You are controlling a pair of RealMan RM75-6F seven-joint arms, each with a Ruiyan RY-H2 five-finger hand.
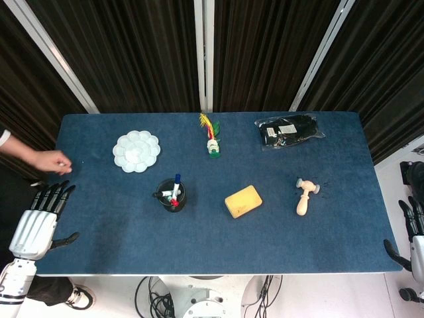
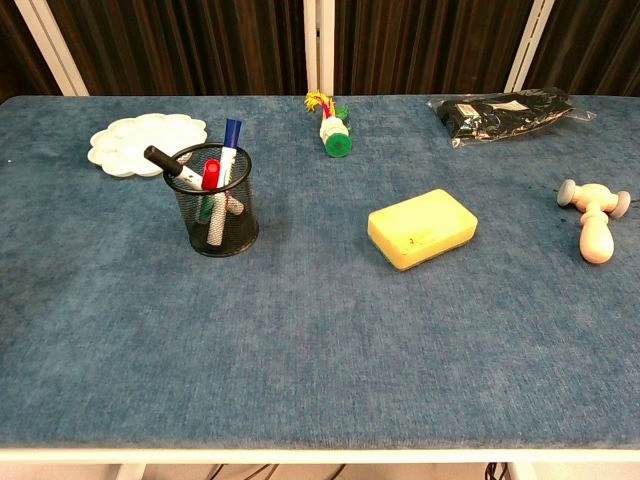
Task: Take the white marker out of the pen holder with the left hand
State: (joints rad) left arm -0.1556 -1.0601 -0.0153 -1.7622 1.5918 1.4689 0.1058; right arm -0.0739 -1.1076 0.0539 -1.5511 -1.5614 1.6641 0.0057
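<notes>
A black mesh pen holder (image 1: 171,197) (image 2: 216,212) stands left of the table's middle. It holds several markers: a white-bodied marker (image 2: 184,175) (image 1: 165,193) with a black cap leaning left, a red-capped one (image 2: 210,176) and a blue-capped one (image 2: 232,137). My left hand (image 1: 38,222) hovers at the table's front left corner, well left of the holder, with fingers spread and nothing in it. At the table's right edge my right hand (image 1: 412,235) shows only partly, fingers apart and empty. Neither hand appears in the chest view.
A person's hand (image 1: 51,161) rests at the table's left edge. A white palette (image 1: 136,151) lies behind the holder. A feathered toy (image 1: 212,140), black bag (image 1: 289,131), yellow sponge (image 1: 243,201) and wooden mallet (image 1: 304,196) lie to the right.
</notes>
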